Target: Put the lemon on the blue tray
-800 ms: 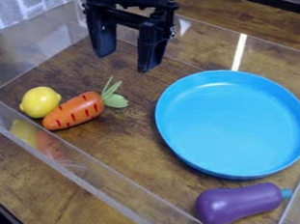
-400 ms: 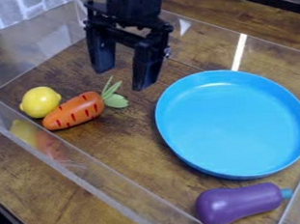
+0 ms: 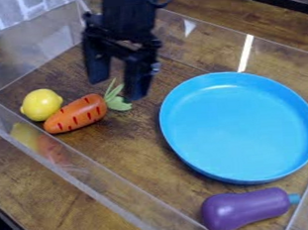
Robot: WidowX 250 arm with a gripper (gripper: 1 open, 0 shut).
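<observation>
The lemon (image 3: 39,103) is a small yellow oval lying at the left of the wooden table, touching the blunt end of an orange carrot (image 3: 78,114). The blue tray (image 3: 240,124) is a large round plate with a raised rim at the right, with nothing on it. My gripper (image 3: 116,73) hangs pointing down above the carrot's green leaves, between lemon and tray. Its two dark fingers stand apart, open, with nothing between them. It is to the right of and behind the lemon, not touching it.
A purple eggplant (image 3: 246,209) lies near the front edge, below the tray. Clear plastic walls (image 3: 68,178) ring the work area on the left and front. The carrot's leaves (image 3: 116,98) point toward the tray.
The gripper has moved down and to the left, coming closer to the carrot and lemon. Its fingers stay apart. The lemon, carrot, tray and eggplant have not moved.
</observation>
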